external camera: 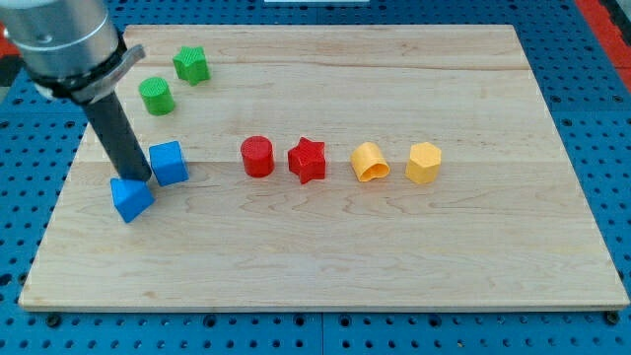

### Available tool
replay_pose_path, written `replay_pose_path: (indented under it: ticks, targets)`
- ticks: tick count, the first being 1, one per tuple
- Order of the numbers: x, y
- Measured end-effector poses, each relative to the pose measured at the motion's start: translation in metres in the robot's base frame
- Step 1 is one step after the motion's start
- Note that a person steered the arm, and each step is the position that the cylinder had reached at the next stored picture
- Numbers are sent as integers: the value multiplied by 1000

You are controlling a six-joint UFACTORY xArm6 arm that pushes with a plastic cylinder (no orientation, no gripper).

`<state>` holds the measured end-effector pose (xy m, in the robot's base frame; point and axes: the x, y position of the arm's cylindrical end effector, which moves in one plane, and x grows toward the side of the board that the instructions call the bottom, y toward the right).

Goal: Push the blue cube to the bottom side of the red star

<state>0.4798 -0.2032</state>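
The blue cube [169, 163] sits at the view's left-middle of the wooden board. The red star [307, 160] lies near the board's centre, well to the cube's right. My tip [139, 179] is down on the board, touching the cube's left side. A second blue block [131, 199], wedge-like in shape, lies just below and left of my tip. The dark rod rises up and to the left from the tip to the silver arm [64, 39].
A red cylinder [257, 156] stands just left of the red star, between it and the cube. Two yellow blocks [370, 162] [424, 163] lie right of the star. A green cylinder [156, 96] and a green star [191, 64] sit at the upper left.
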Motion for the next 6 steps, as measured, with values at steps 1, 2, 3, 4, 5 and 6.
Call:
replay_pose_path:
  ticks: [1,2,3,4,5,6]
  targets:
    - [-13,-8]
    - [-38,-30]
    - [-41,23]
    - [-12,84]
    - [15,139]
    - [14,191]
